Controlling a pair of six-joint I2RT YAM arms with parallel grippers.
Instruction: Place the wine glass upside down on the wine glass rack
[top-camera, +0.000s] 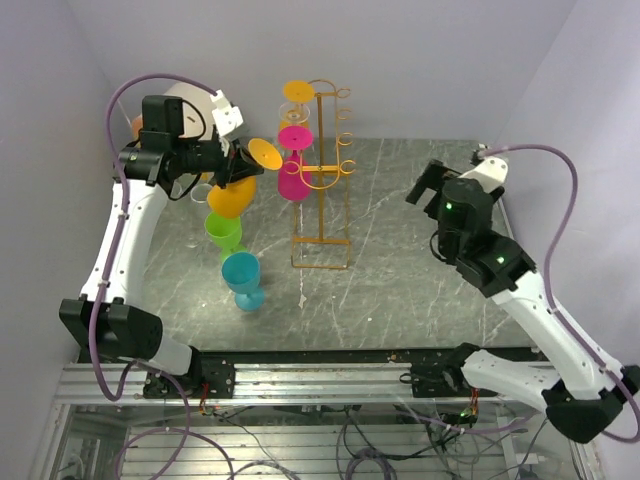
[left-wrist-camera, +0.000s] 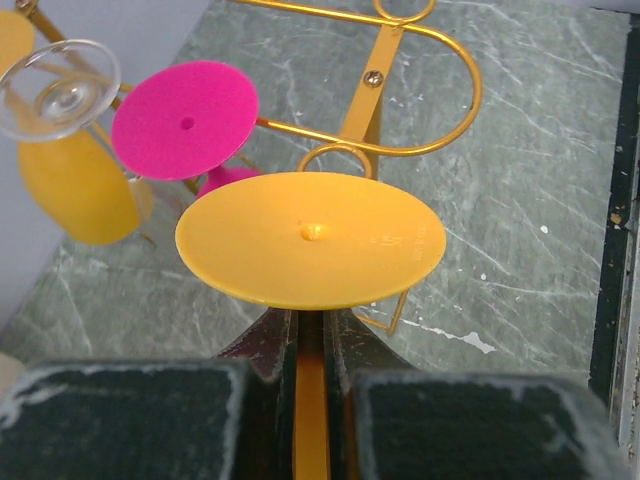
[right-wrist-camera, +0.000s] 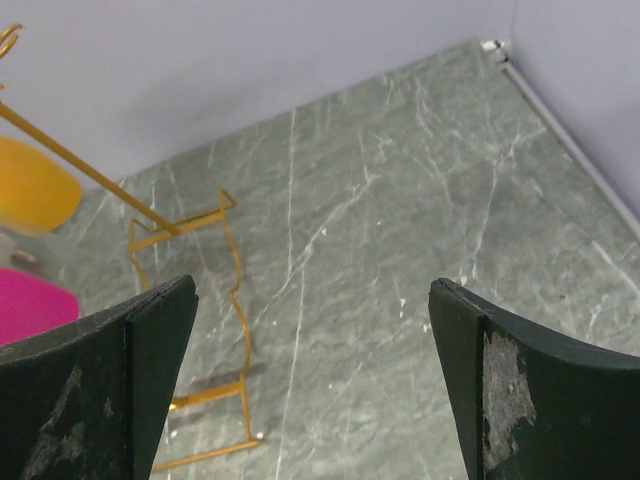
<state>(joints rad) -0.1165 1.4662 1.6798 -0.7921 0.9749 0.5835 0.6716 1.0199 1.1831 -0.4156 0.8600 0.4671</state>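
The left gripper (left-wrist-camera: 310, 395) is clamping the thin stem of the orange-yellow plastic wine glass (left-wrist-camera: 310, 240), with its jaws nearly shut. It is holding the glass tilted just left of the tall orange-yellow wire wine glass rack (top-camera: 322, 180), with the round foot pointing at the rack's loops. The right gripper (right-wrist-camera: 310, 380) is hanging wide open and empty, well right of the rack.

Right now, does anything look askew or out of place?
Nothing spilled or damaged. Only the orange plastic wine glass sits tilted, clamped by its stem in the left gripper, foot toward the orange-yellow wire rack, not yet hung.
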